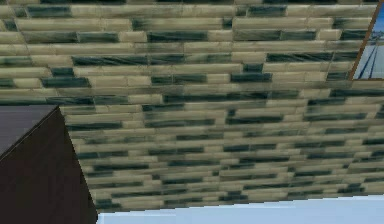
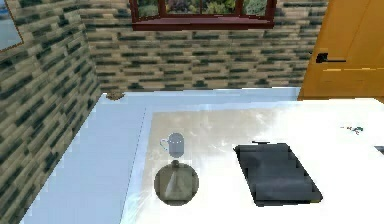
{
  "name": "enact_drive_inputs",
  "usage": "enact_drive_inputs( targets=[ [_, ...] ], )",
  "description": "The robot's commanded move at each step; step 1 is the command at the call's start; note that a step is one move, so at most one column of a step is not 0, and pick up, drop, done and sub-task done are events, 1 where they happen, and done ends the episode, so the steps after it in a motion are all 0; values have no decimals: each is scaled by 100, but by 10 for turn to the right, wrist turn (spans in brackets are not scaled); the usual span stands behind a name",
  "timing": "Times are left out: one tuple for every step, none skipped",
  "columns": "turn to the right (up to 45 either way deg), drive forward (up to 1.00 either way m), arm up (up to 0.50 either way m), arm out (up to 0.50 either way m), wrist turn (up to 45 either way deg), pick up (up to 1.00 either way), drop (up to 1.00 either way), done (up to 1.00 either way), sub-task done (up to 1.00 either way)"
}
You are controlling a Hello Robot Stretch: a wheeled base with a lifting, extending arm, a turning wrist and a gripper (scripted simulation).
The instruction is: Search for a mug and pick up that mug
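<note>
The mug I am after stands upright on the pale table in the arm side view, left of the table's middle and about midway between its near and far edges. It is small and grey, with its handle turned to the left. The mouth faces up, as a mug is normally left, but I cannot make out whether anything is in it.

Just nearer than the mug, close beside it, lies a dark round thing with a raised, cone-like middle. It may be a dish or a lid; I cannot tell which, nor whether it holds anything. To the right, apart from both, a flat dark slab lies on the table, set slightly askew.

Beyond the table is a brick wall with a red-framed window, and an orange door is at the far right. In the forward view the brick wall is close ahead, with a dark cabinet at the near left and a strip of the floor along the bottom.

I cannot tell what state my fingers are in. I judge the search done and the reach still to come. The round thing beside the mug leaves the least room on the near side, so coming from the handle side or from above looks safer.
</note>
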Motion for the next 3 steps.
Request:
enact_drive_inputs(
  targets=[
    [0,0,50,0,0,0,0,0,0],
    [0,0,26,0,0,0,0,0,0],
    [0,0,0,46,0,0,0,0,0]
  ],
)
